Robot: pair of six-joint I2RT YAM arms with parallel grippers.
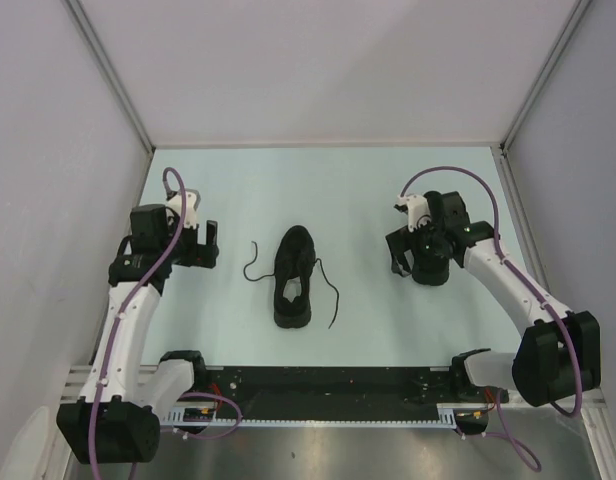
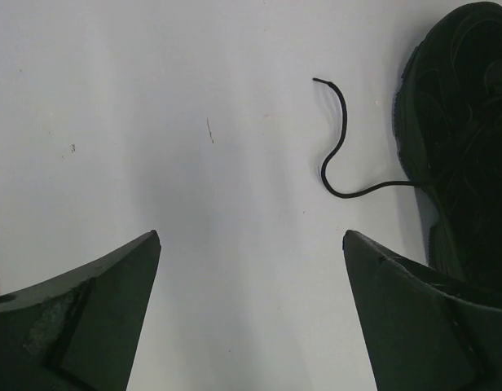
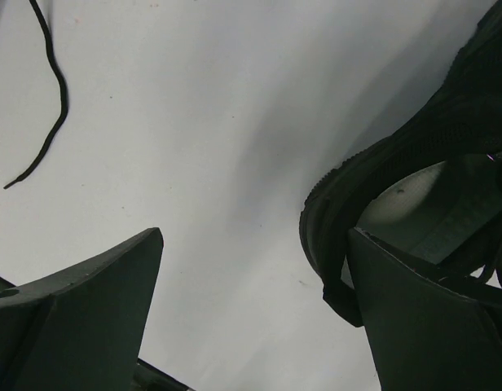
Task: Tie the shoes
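Jaws wide on left gripper (image 1: 214,244), right gripper (image 1: 396,252); between them black sneaker (image 1: 295,278), thin curled laces (image 2: 343,114).

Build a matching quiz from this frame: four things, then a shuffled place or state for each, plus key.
Things
1. all-black low-top lace-up sneaker
2. thin black lace end on the sneaker's left
3. thin black lace end on the sneaker's right
4. left gripper

Place or state
A. open, holding nothing, off to the sneaker's left
B. loose on the pale table, curled into a hook
C. mid-table, toe pointing to the far edge
D. loose, trailing toward the near edge

Pairs: 1-C, 2-B, 3-D, 4-A
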